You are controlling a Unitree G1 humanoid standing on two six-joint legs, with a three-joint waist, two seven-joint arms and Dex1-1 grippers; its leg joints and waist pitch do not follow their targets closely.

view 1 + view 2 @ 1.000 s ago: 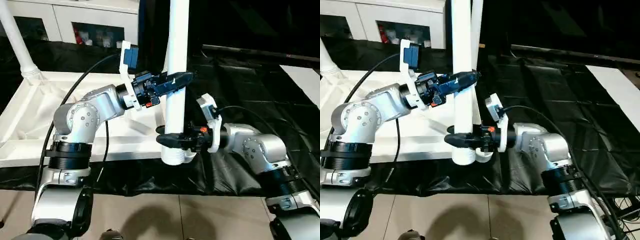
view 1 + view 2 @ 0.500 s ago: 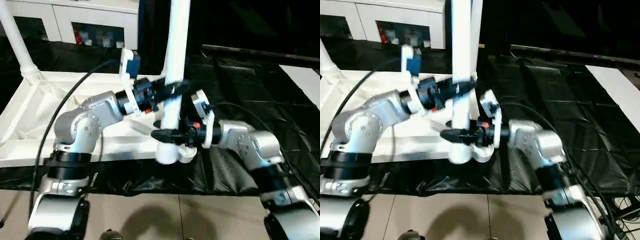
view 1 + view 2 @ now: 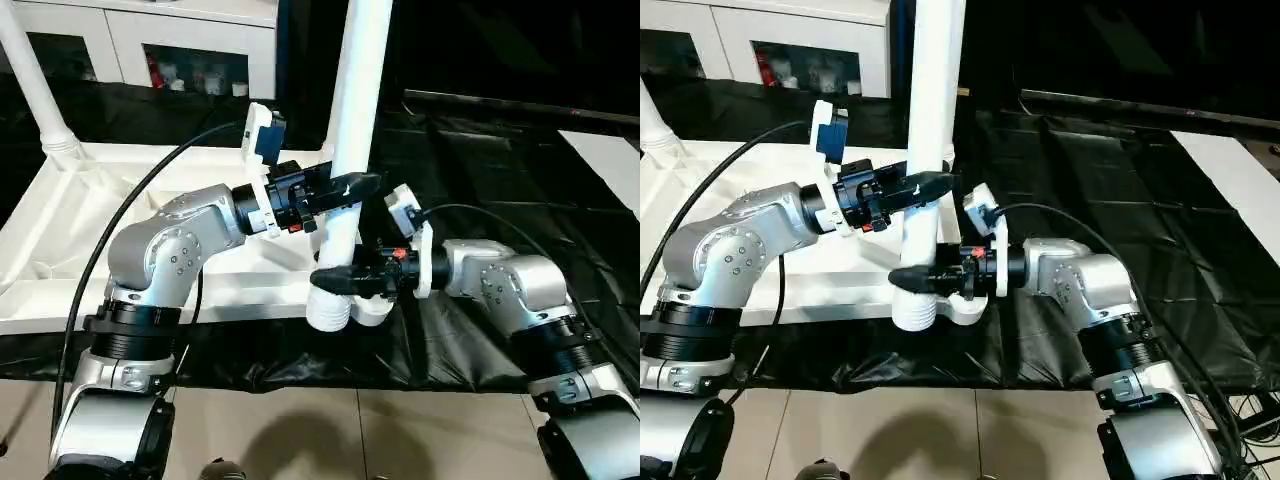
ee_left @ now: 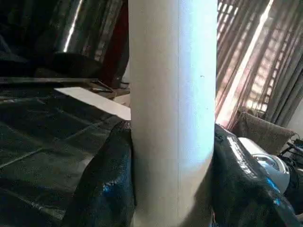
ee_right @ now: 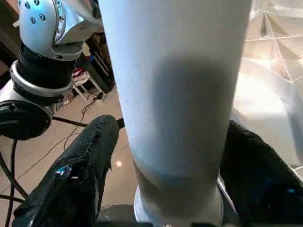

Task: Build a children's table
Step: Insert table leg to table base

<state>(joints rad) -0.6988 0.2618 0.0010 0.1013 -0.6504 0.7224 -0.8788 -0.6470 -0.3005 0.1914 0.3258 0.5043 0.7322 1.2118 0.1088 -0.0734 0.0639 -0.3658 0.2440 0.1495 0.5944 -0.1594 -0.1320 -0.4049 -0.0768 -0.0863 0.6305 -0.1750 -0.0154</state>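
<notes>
**We are fitting a leg into the corner**

Black cloth covers the big tabletop (image 3: 480,180) in the middle of the frame, and white cupboards (image 3: 150,40) stand along the upper left. Bare floor tiles show along the bottom.

We have the white table top (image 3: 60,230) lying upside down on the left side of the frame. One leg (image 3: 30,80) already stands in its far corner, upper left. We hold another leg (image 3: 350,130) almost upright in the middle, leaning a little, with its flared end low at the near corner socket (image 3: 375,308).

Our left gripper (image 3: 345,188) is squeezed onto the leg, with its fingers (image 4: 102,189) pressed on both sides. Our right gripper (image 3: 335,280) sits lower down. Its fingers (image 5: 85,175) stand a bit away from the leg, so we think it is loose and not holding.

We think this step is pushing the leg into the socket. Next we likely need to stand it straight over the hole and press down. We cannot tell if the end is in yet.
</notes>
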